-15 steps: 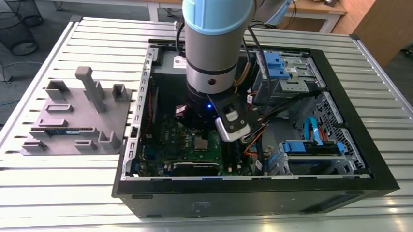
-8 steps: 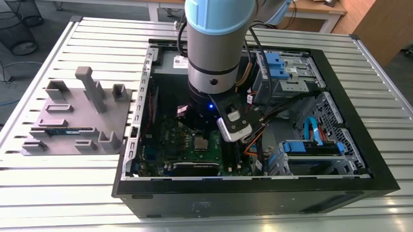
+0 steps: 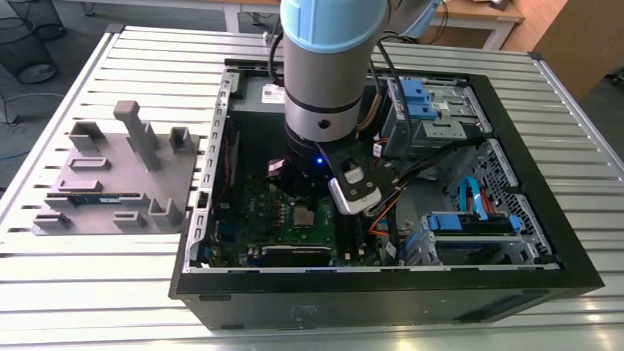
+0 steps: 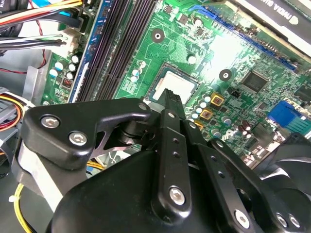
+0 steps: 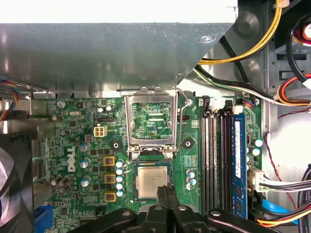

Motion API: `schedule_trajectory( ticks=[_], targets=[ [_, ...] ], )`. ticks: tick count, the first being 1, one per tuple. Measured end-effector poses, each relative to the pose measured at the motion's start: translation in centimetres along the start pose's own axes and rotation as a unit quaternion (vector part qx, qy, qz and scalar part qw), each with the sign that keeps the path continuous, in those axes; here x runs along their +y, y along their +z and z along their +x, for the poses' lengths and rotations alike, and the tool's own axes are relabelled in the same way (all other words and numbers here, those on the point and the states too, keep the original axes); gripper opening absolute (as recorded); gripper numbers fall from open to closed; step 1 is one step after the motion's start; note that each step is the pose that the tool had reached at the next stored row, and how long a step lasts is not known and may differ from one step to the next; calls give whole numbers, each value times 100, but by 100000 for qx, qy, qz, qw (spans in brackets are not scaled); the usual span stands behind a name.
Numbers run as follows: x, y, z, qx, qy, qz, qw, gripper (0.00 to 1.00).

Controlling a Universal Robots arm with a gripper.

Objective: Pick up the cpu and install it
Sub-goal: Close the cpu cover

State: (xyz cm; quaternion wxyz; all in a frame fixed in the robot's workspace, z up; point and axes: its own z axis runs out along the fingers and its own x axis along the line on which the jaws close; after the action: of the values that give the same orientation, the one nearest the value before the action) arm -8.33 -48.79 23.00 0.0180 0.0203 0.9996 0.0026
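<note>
Where the foreground of both wrist views is taken up by black linkages, the gripper [image 5: 167, 190] is recorded with its two fingertips drawn together, no gap and no object being seen between them. Just ahead of those tips the cpu [image 5: 152, 180] is entered as lying flat in its socket on the green motherboard [image 5: 73, 145], silver top upward. Being square, it offers no long axis. Contact between the tips and its near edge cannot be confirmed. Beyond the cpu, the socket's load plate [image 5: 149, 119] is noted as hinged open, so the chip is judged seated but not clamped. Beside the socket, the memory slots [image 5: 214, 160] are listed. Farthest, in the exterior view, the grey tray [image 3: 117, 175] is logged outside the computer case [image 3: 341, 307], on the exterior view's left.
</note>
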Motion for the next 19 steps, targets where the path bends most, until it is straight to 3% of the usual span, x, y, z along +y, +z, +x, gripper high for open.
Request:
schedule_trajectory(
  ticks=[8, 19],
  targets=[
    [21, 8, -64, 4, -585, -18, 99998, 11],
    [39, 16, -83, 19, -2671, -94, 99964, 11]
  ],
)
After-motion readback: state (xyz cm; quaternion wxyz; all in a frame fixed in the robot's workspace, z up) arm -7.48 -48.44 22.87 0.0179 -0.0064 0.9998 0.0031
